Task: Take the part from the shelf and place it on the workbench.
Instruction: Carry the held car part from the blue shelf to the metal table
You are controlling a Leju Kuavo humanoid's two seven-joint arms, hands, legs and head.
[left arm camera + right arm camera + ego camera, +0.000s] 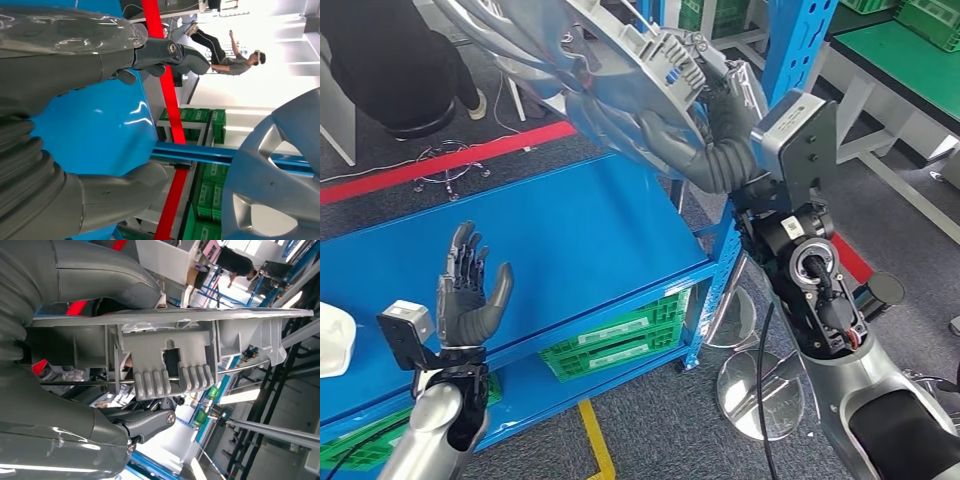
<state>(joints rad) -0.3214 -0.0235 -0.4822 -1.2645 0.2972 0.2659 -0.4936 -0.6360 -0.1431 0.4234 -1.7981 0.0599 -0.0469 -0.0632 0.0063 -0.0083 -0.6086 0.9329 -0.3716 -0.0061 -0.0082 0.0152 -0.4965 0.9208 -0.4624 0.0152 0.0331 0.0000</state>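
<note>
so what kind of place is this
Probably a factory or workshop floor: blue steel shelf with green crates under it, red line taped on the floor, and a grey part in the right hand.

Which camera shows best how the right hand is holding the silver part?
The right wrist view: the right hand clamps the silver part's edge, thumb on one face, fingers on the ribbed back. The head view shows the lifted part but cut off at the top. The left wrist view shows one spoked corner, no grip.

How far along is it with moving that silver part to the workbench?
Done: the right hand grips the silver part, lifted clear above the blue shelf. In hand: carrying it. Left: setting it on the green-topped workbench. The left hand is empty.
</note>
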